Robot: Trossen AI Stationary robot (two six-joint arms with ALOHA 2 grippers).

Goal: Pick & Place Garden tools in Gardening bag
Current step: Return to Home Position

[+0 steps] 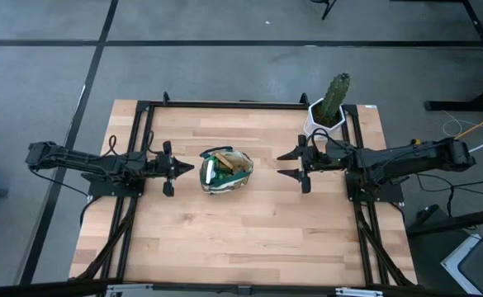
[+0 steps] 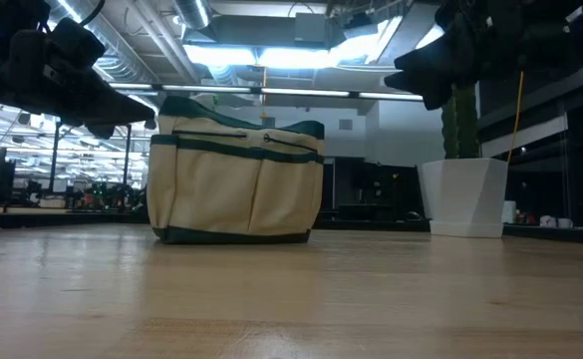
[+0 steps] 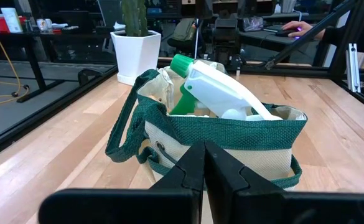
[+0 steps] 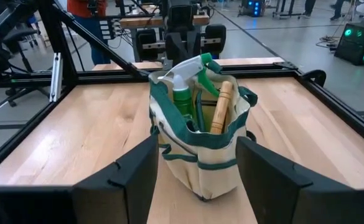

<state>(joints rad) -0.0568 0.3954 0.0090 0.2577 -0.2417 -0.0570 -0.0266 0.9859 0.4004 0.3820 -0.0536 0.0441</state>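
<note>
At table level the gardening bag (image 2: 233, 184) hides its spray bottle (image 3: 222, 93).

centre: gardening bag (image 1: 225, 171) stands between left gripper (image 1: 190, 167) and right gripper (image 1: 279, 165), 1 narrow gap each side | far right corner: potted cactus (image 1: 330, 107) blocks, just beside right arm | near half of table (image 1: 249, 239): bare, open passage | far edge: black frame rail (image 1: 224, 105)

The gardening bag (image 4: 197, 163) hides the wooden handle's (image 4: 221, 107) head, perhaps a trowel's.
</note>
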